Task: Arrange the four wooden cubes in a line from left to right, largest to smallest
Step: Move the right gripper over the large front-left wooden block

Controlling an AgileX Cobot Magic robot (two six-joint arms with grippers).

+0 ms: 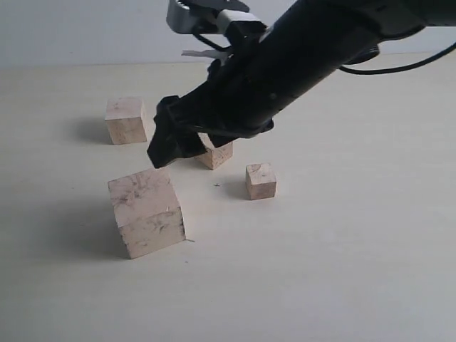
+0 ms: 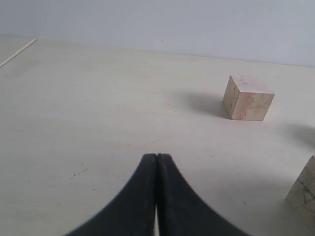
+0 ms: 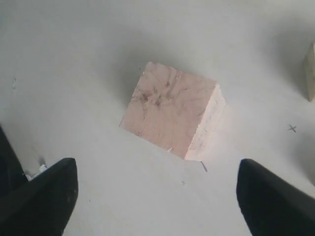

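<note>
Four pale wooden cubes rest on the light table. The largest cube [image 1: 146, 211] is at the front left, tilted out of square with the table edge; it fills the middle of the right wrist view [image 3: 172, 109]. The second-largest cube [image 1: 125, 120] stands at the back left and also shows in the left wrist view [image 2: 247, 97]. A smaller cube [image 1: 216, 154] is partly hidden behind the right gripper. The smallest cube [image 1: 261, 180] sits right of centre. My right gripper [image 1: 167, 146] hovers open just behind and above the largest cube, its fingers [image 3: 54, 191] spread wide with nothing between them. My left gripper [image 2: 156, 162] is shut and empty, well above bare table.
The black right arm [image 1: 306, 50] reaches in from the upper right across the middle. A small dark mark [image 1: 216, 186] lies on the table between the cubes. A corner of another cube [image 2: 304, 194] shows at the left wrist view's edge.
</note>
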